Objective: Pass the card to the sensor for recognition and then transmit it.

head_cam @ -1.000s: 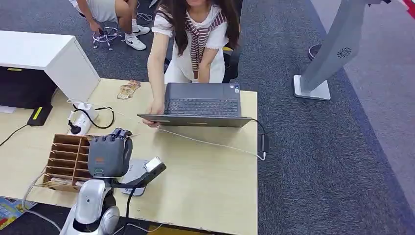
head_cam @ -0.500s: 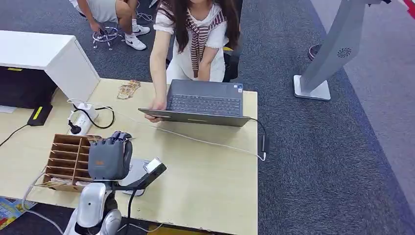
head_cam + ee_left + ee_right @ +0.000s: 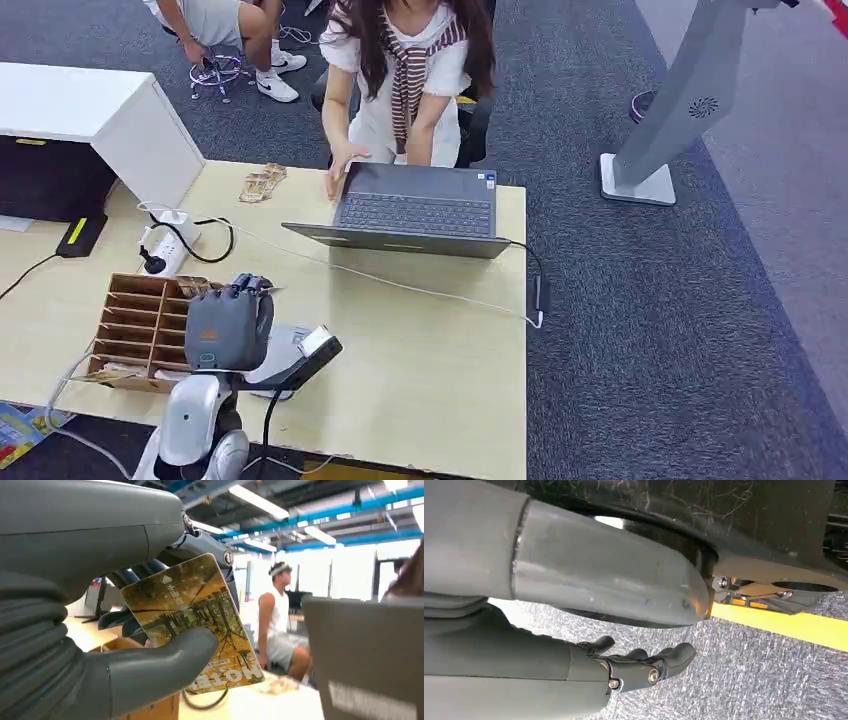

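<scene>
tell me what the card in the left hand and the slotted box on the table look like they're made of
The card, pinched by the left hand, looks like glossy printed plastic: thin, flat, with rounded corners and an autumn-tree photo, though laminated paper is possible. The slotted box looks like unfinished thin wood or fibreboard, going by its matte brown dividers with plain raw edges.

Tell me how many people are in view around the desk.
2. One person sits behind the laptop at the desk's far side; another sits on a low seat at far left, mostly cut off.

Grey left hand (image 3: 100,630), golden tree-patterned card (image 3: 192,622), pale wood table (image 3: 430,340), brown wooden organiser (image 3: 140,320), grey laptop (image 3: 415,210).
</scene>
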Robot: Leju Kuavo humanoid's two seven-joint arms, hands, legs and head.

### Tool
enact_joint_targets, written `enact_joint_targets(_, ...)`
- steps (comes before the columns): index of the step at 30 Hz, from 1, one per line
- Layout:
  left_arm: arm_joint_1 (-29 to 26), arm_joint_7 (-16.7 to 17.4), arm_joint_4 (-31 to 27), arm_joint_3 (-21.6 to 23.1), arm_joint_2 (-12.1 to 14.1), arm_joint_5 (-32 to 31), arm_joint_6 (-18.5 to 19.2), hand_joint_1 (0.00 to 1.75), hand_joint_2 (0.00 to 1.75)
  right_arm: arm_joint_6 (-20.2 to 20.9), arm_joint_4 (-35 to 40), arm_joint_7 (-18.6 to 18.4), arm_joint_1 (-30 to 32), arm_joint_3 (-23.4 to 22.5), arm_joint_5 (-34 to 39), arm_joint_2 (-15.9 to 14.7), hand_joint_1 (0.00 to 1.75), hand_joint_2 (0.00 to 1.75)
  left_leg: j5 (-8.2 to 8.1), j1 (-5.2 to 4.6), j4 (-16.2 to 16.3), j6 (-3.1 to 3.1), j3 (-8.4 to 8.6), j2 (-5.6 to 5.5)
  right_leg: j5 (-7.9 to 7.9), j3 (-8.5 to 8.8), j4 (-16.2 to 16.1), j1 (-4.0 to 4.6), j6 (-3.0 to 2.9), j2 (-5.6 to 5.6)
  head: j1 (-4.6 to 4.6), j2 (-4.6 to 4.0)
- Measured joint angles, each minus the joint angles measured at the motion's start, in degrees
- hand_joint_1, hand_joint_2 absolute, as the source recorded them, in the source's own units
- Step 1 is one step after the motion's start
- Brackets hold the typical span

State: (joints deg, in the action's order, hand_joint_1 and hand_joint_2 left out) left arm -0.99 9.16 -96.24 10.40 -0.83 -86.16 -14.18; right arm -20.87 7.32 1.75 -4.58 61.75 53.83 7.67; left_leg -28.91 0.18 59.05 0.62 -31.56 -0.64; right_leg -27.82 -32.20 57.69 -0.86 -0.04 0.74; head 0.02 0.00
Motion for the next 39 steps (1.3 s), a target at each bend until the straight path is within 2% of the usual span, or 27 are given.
enact_joint_targets(6,-1.2,2.2,1.5,-0.6,0.1,0.3,7.9,1.75,1.75,0.3,0.0,-0.3,0.0,0.0,0.1,0.0,0.0,0.0,0.0,0.0,0.0,0.0,-0.01,0.0,0.0,0.0,0.0,0.0,0.0,0.0,0.0,0.0)
enact_joint_targets(10,-2.1,3.5,3.2,-0.9,0.3,0.4,11.3,1.75,1.75,0.3,0.0,-0.7,0.0,0.0,0.1,0.0,0.0,0.0,0.0,0.0,0.0,0.0,-0.01,0.0,0.0,0.0,0.0,0.0,0.0,0.0,0.0,0.0)
enact_joint_targets(29,-2.8,5.3,6.8,-1.5,1.1,2.3,15.9,1.75,1.75,1.3,0.0,-0.8,-0.2,1.2,0.2,0.0,0.0,0.0,0.0,0.0,0.0,0.0,0.01,0.0,0.0,0.03,0.0,0.0,0.0,-0.02,0.0,0.0)
enact_joint_targets(39,-2.8,5.4,7.0,-1.5,1.5,3.2,16.2,1.75,1.75,1.7,0.0,-0.8,-0.2,1.5,0.2,0.0,0.0,0.0,0.03,0.0,0.0,0.02,0.06,0.0,0.02,0.09,0.0,0.0,0.01,-0.05,0.0,0.0)
